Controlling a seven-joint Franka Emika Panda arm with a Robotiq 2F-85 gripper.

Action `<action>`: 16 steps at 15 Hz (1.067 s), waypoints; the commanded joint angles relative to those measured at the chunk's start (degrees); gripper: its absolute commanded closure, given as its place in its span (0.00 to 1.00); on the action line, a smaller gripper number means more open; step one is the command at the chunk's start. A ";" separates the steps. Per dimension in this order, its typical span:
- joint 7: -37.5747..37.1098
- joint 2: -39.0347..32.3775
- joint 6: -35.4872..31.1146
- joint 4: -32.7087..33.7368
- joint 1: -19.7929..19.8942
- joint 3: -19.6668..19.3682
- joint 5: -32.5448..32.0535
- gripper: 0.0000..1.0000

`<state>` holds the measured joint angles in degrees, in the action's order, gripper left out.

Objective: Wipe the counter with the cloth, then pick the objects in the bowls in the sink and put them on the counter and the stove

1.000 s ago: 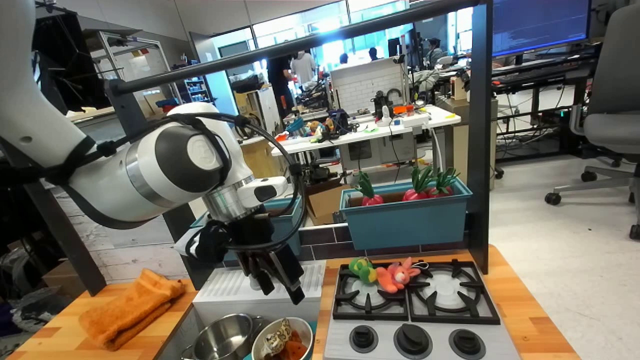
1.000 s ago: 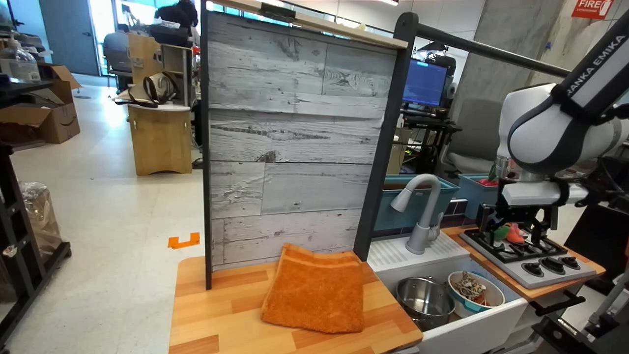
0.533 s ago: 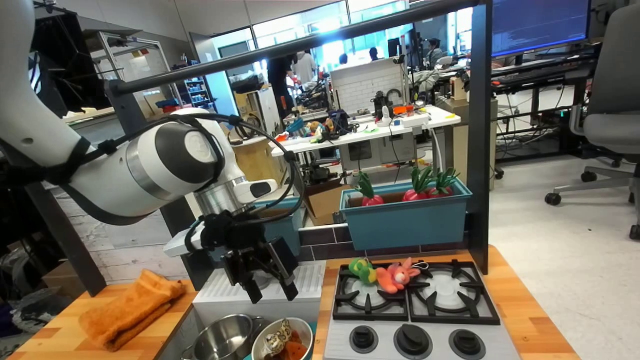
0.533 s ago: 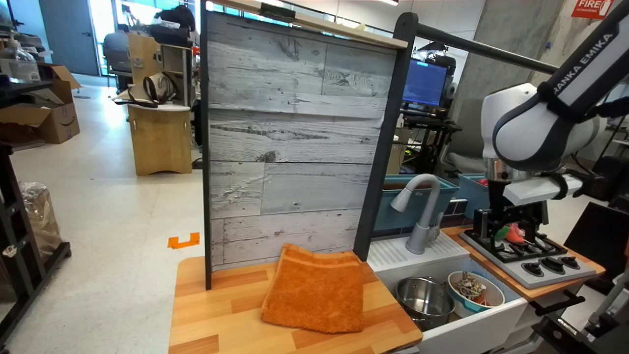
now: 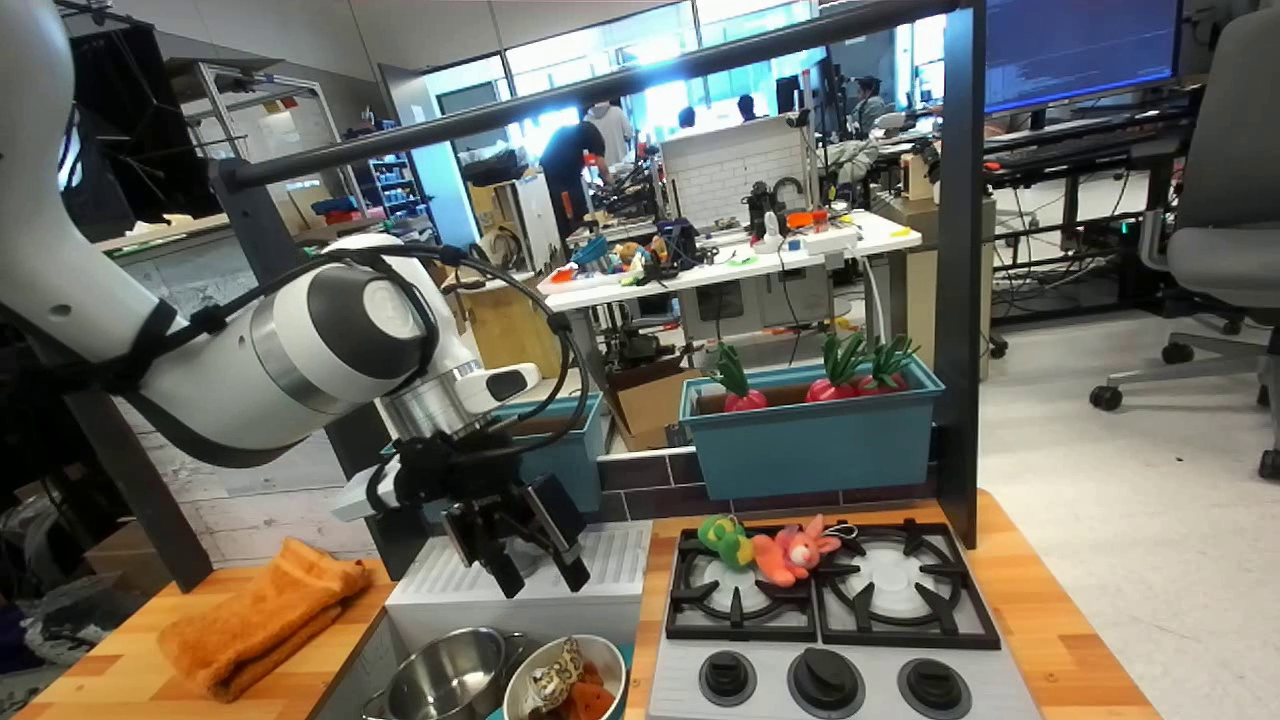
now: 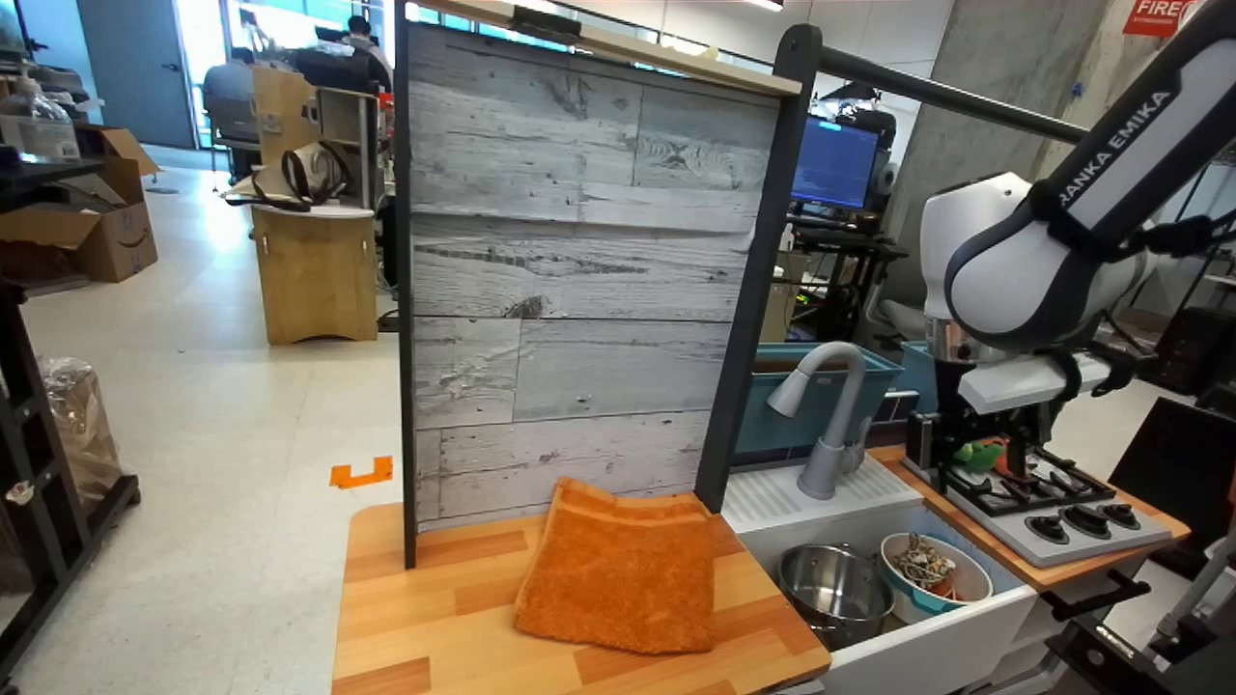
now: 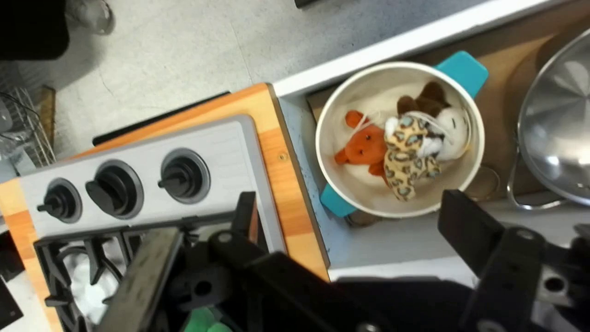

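My gripper stands open with nothing between its fingers, above the sink. Below it in the wrist view, a cream bowl with teal handles holds an orange plush toy, a leopard-print one and a brown-and-white one. The other bowl, a steel pot, sits beside it. On the stove lie a green-yellow toy and a coral rabbit toy. The orange cloth is folded on the counter, apart from the gripper.
A grey faucet rises behind the sink. Teal planters line the back. A dark upright post stands behind the stove's right, and a grey plank panel stands behind the cloth.
The arm has shifted only slightly above the sink, and the gripper has turned a little. Its fingers have stayed apart. Cloth, toys and bowls have not moved.
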<state>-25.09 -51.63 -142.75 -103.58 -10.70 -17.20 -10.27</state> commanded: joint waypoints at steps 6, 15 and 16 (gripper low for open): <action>4.81 -9.72 -19.63 0.11 3.71 3.14 3.13 0.00; 12.00 -10.90 -20.13 0.86 8.53 7.53 7.46 0.73; 12.67 -10.68 -20.26 0.75 8.99 7.98 7.83 0.80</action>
<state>-15.48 -62.66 -161.53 -102.98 -3.81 -11.12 -4.03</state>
